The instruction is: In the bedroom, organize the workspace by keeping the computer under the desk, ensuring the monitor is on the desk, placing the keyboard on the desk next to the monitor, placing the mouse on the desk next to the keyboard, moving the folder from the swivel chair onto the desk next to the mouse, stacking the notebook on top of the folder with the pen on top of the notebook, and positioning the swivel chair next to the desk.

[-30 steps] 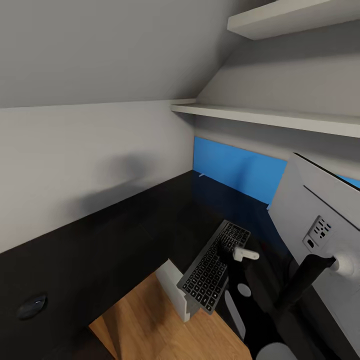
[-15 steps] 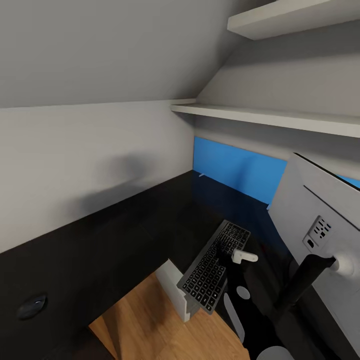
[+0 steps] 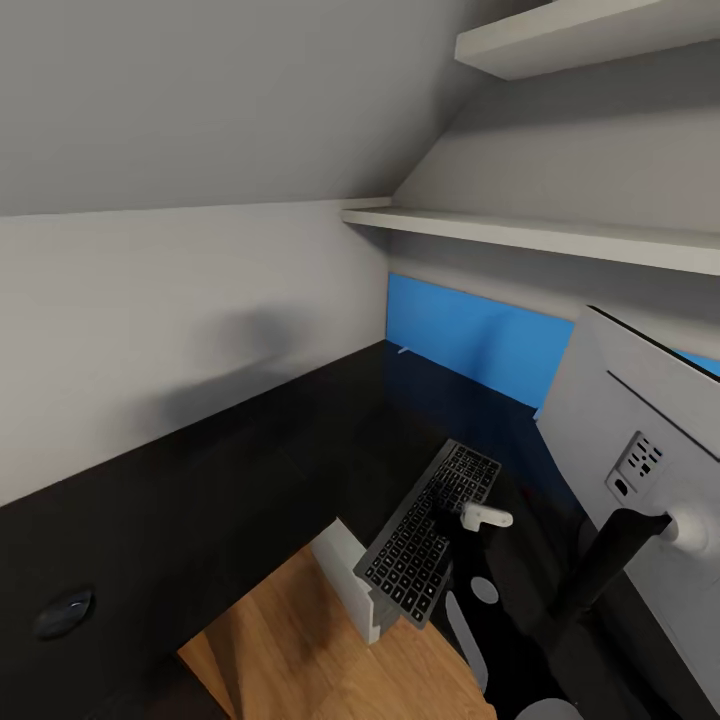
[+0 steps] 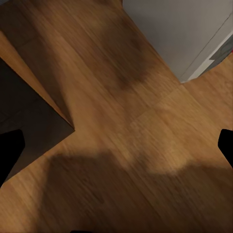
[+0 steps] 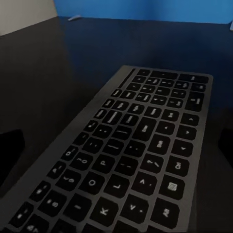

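Observation:
The keyboard (image 3: pixel 430 530), dark grey with black keys, lies on the glossy black desk (image 3: pixel 230 470), and its near end reaches past the desk's inner edge. My right gripper (image 3: pixel 452 512) hovers just over the keyboard (image 5: pixel 136 145). It is open, with its dark fingertips (image 5: pixel 9 150) spread wide to either side of the keys. The monitor (image 3: pixel 640 450) stands at the right, showing its light-grey back. My left gripper (image 4: pixel 116 150) is open over the wooden floor. A small dark oval (image 3: pixel 62 612) sits on the desk at the near left; I cannot tell whether it is the mouse.
A white boxy panel (image 3: pixel 345 580) stands on the floor under the keyboard's near end and also appears as a grey-white box (image 4: pixel 179 34). The blue back panel (image 3: pixel 470 340) runs behind the desk. Two white shelves (image 3: pixel 520 235) hang above it.
My right arm has drawn slightly back and down over the keyboard. The keyboard, the monitor and the camera have stayed put.

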You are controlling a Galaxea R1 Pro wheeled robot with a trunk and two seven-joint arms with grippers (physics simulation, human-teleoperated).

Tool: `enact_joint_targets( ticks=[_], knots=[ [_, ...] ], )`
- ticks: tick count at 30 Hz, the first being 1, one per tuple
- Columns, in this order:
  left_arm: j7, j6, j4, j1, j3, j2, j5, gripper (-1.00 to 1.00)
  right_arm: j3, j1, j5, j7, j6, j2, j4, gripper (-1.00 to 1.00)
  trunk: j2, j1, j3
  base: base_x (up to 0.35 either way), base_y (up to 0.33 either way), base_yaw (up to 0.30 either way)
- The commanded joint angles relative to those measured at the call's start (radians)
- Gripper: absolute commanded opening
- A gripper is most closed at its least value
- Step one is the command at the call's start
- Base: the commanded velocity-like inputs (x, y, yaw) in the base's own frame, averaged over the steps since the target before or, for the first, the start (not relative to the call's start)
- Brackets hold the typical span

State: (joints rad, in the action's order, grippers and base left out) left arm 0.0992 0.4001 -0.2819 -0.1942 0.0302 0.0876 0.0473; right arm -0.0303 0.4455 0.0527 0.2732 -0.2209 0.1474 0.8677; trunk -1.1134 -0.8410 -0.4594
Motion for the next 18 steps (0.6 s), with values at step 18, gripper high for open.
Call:
enact_joint_targets(
  ticks=[18],
  knots=[
    [0.004, 0.003, 0.001, -0.001, 0.003, 0.0, 0.005, 1.0, -0.008, -0.001, 0.004, 0.012, -0.009, 0.027, -0.003, 1.0, -0.001, 0.0, -0.008, 0.0, 0.0, 0.194]
  ],
)
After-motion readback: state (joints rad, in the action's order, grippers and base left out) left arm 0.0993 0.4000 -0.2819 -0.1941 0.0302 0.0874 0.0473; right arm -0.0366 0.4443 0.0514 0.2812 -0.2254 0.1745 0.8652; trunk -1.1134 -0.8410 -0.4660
